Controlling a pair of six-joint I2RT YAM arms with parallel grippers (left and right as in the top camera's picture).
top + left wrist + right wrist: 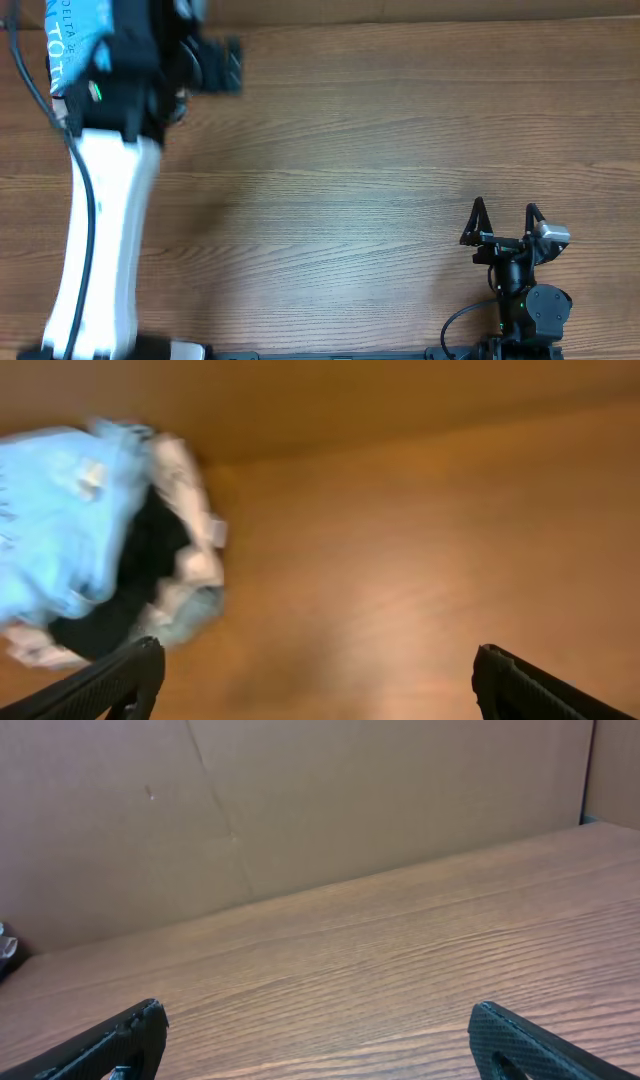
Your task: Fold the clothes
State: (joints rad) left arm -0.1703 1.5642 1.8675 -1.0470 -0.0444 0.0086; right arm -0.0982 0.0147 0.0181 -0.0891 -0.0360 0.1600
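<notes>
Left hand point(314, 682) is spread wide, fingers far apart and nothing between them, hanging over the far left corner of the bench point(380, 140). From above it shows only as a dark smear, too blurred to make out more. Just ahead of it and to its left lies the shirt point(55, 525), sky blue, folded and laid flat on top of a pile. From overhead only a strip of it with dark lettering peeks out, since the white arm point(100, 240) covers the rest. A black garment point(145, 555) is tucked against the shirt, partly under it, and some pale cloth point(190, 485) wraps round the outer edge of the pile. I can't tell where one piece ends and the next begins.

Right hand point(505, 218) sits well apart at the near right edge, also spread, gripping nothing, fingers pointing across bare wood. A cardboard wall point(380, 800) stands along the far side of the bench.
</notes>
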